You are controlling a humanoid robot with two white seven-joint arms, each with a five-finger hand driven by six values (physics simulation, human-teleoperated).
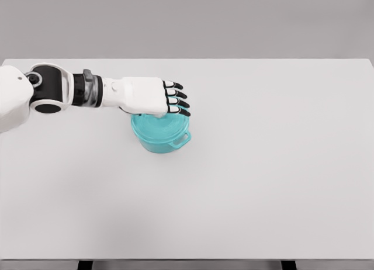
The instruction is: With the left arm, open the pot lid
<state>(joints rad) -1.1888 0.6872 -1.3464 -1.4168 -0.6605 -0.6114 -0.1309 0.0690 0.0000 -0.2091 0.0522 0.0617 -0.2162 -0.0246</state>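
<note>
One white table [245, 188] fills most of the head view, its near stretch bare from the bottom edge up to the middle. On it stands one teal pot [161, 135], a little left of the picture's middle and toward the far half of the table. One side handle [182, 140] shows on the pot, sticking out at about 4 o'clock from its body. The top of the pot is a flat teal surface inside the rim; whether that is the lid in place or the pot's inside cannot be told, since the upper part is covered.

One arm is in view, the left one, coming in from 9 o'clock. Its left robot hand [153, 97] lies palm down over the far edge of the pot, at the pot's 12 o'clock, the white palm overlapping the rim. Four black-tipped fingers [177, 95] point toward 3 o'clock, stretched out nearly straight and close side by side; they do not visibly close on anything. Whether the palm touches the pot cannot be told. The wrist [87, 89] is dark and banded, with a white forearm [17, 97] behind it.
</note>
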